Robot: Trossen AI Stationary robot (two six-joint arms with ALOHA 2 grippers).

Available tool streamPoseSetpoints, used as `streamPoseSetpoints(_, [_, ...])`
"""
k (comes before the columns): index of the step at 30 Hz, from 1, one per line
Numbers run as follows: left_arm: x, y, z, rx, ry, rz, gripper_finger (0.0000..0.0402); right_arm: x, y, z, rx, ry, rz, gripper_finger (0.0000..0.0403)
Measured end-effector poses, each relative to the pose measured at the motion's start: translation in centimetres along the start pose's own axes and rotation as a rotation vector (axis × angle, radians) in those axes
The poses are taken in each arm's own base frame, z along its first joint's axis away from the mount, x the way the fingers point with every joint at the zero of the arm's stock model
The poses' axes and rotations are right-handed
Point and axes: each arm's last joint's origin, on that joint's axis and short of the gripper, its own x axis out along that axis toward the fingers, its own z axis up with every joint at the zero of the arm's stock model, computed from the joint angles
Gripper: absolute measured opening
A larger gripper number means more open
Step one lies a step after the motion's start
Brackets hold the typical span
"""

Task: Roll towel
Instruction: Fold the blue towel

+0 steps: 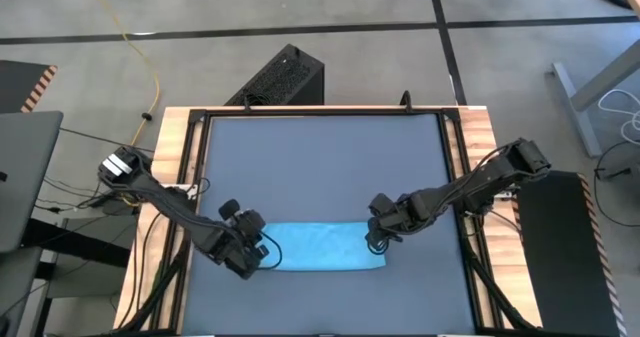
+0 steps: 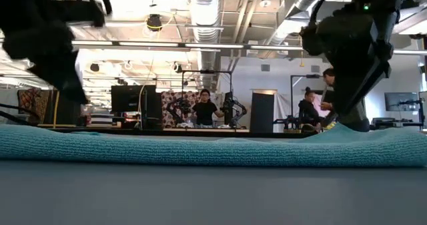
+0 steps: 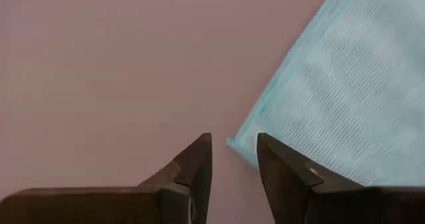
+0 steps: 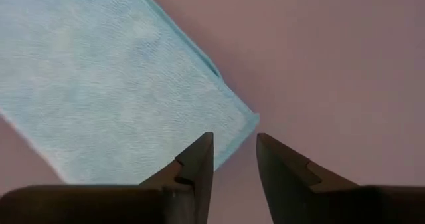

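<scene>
Overhead, the towel [image 1: 320,247] lies flat as a folded strip in the lower centre of the frame, on the dark desk [image 1: 320,167]. The left gripper [image 1: 262,253] reaches in from the left edge of the frame, arm bent low, jaws over the strip's left end. The right gripper [image 1: 375,240] extends from the right edge, jaws at the strip's right end. In each wrist view, the jaws stand slightly parted and empty, a towel corner just ahead of the fingertips [image 3: 202,147] and [image 4: 204,146]. At desk height, the towel [image 2: 213,148] spans the frame; people stand in the room behind.
</scene>
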Motion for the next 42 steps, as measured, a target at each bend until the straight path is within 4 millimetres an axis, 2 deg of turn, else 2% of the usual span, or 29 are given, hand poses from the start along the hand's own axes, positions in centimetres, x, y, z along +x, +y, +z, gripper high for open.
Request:
streamPoseSetpoints(7, [-2.3,0.2,0.2,0.084,-0.107,-0.088,0.0099,-1.8,1.6,0.8,-0.043,-0.059,0.057,0.0123])
streamPoseSetpoints(12, [-0.9,-1.2,-0.9,0.121,-0.132,-0.32,0.0068,-2.1,2.8,0.6,-0.046,-0.158,0.12,0.0113])
streamPoseSetpoints(15, [0.0,-1.3,-1.7,0.062,-0.175,-0.377,0.0035,-2.4,3.5,0.1,-0.055,-0.237,0.13,0.0097])
streamPoseSetpoints(17, [0.3,-1.1,-2.0,0.017,-0.18,-0.375,0.0011,-2.6,3.7,-0.2,-0.056,-0.293,0.119,0.0077])
streamPoseSetpoints(22, [0.8,-0.7,-2.3,0.022,-0.168,-0.328,0.0001,-1.6,3.5,-1.6,0.013,-0.362,0.117,0.0015])
streamPoseSetpoints(29, [1.6,0.0,-1.8,0.02,-0.123,-0.29,0.0,0.2,2.9,-4.3,0.098,-0.309,0.193,0.0025])
streamPoseSetpoints(34, [2.0,0.4,-1.7,0.04,-0.104,-0.251,0.0,-0.2,3.6,-6.1,0.078,-0.285,0.251,0.0011])
streamPoseSetpoints(42, [1.7,0.2,-1.7,0.105,-0.131,-0.27,0.0,-1.2,5.0,-8.0,0.086,-0.254,0.397,0.0016])
